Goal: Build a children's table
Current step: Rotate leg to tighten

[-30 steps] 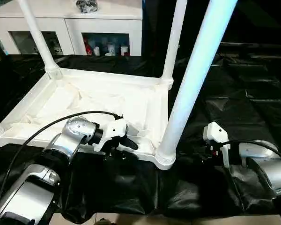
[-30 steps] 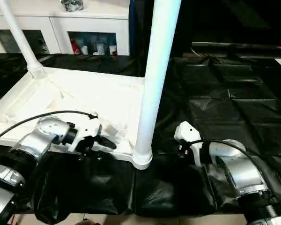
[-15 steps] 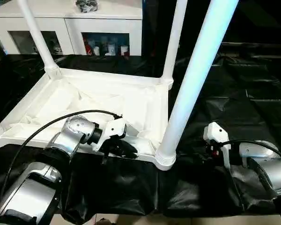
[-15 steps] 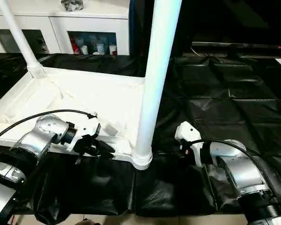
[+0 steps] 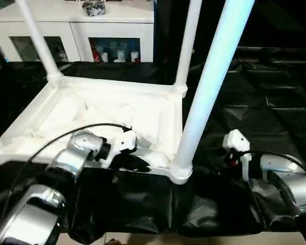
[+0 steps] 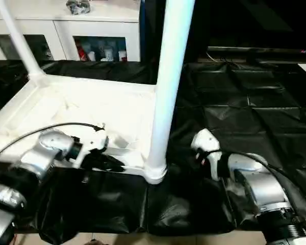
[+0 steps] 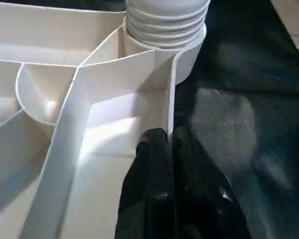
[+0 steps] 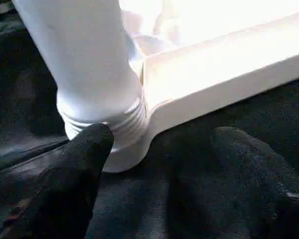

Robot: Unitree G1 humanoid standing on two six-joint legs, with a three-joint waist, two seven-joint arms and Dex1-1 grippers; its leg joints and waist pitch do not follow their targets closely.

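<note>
The children's table lies upside down on black cloth, its white ribbed tabletop (image 5: 117, 109) facing up. White legs stand in its corner sockets: the near-right leg (image 5: 209, 87), the far-right leg (image 5: 186, 46) and the far-left leg (image 5: 38, 41). My left gripper (image 7: 164, 142) is shut on the tabletop's thin near rim (image 7: 170, 107), a little left of the near-right socket (image 7: 164, 30). My right gripper (image 8: 162, 149) stands open low on the cloth. One of its fingers (image 8: 87, 154) is beside the ribbed base of the near-right leg (image 8: 89, 64), and the other is apart to the right.
A white glass-fronted cabinet (image 5: 92, 30) stands behind the table. Wrinkled black cloth (image 5: 275, 102) covers the surface to the right and along the front edge. A black cable (image 5: 66, 133) arcs over my left forearm.
My left gripper has closed onto the tabletop's near rim. My right gripper stays open by the near-right leg's base. The picture has shifted a little with the head.
</note>
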